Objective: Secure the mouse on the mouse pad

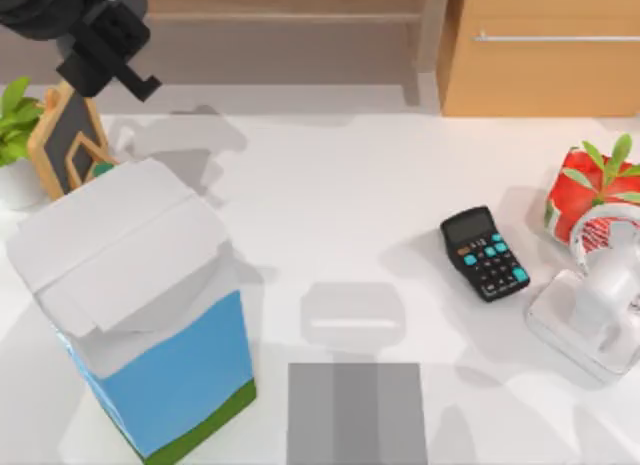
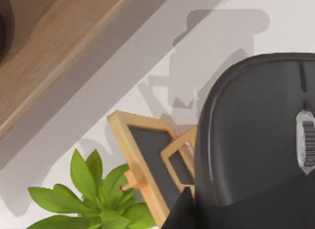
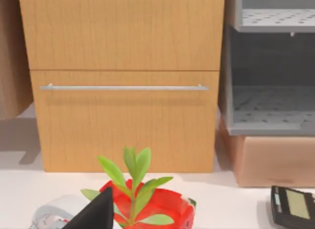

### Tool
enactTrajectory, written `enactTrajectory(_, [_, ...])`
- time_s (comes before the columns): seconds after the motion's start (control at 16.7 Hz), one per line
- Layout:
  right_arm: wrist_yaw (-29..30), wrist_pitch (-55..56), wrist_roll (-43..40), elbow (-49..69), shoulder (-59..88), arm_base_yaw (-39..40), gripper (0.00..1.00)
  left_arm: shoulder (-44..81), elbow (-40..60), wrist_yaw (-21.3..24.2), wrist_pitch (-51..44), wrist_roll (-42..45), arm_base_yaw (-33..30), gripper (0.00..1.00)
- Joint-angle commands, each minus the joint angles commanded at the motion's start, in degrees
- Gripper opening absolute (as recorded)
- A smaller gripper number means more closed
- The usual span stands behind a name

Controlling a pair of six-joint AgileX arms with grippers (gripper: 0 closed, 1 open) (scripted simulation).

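Mouse (image 2: 256, 135): black, oval, scroll wheel visible on top; seen close up in the left wrist view, raised above the table's far left corner. Mouse pad (image 1: 357, 413): flat grey rectangle, darker centre band, lying at the table's near edge, centre.

Blue-and-white box (image 1: 150, 315) near left. Black calculator (image 1: 484, 252) (teal buttons) right of centre. Red pot with plant (image 1: 592, 190) far right; wooden-framed chalkboard (image 1: 72, 135) and green plant (image 1: 15, 115) far left. Wooden drawer (image 3: 123, 81) behind.

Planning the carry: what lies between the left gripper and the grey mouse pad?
Top view: the tall blue-and-white box stands between left gripper and grey rectangular mouse pad.
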Motion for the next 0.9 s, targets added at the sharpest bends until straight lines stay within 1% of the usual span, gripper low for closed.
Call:
enactTrajectory(0.24, [0.0, 0.0, 0.0, 0.0, 0.0, 0.0, 1.00, 4.9, 2.6, 0.6, 0.3, -26.1, -11.5, 0.00])
enactTrajectory(0.54, [0.0, 0.0, 0.0, 0.0, 0.0, 0.0, 1.00, 12.7, 0.9, 4.6, -1.9, -56.1, -26.1, 0.00])
enactTrajectory(0.72, [0.0, 0.0, 0.0, 0.0, 0.0, 0.0, 1.00, 17.1, -1.8, 7.6, -3.9, -70.7, -33.0, 0.00])
enactTrajectory(0.9, [0.0, 0.0, 0.0, 0.0, 0.0, 0.0, 1.00, 20.0, -5.0, 9.7, -6.2, -81.1, -36.8, 0.00])
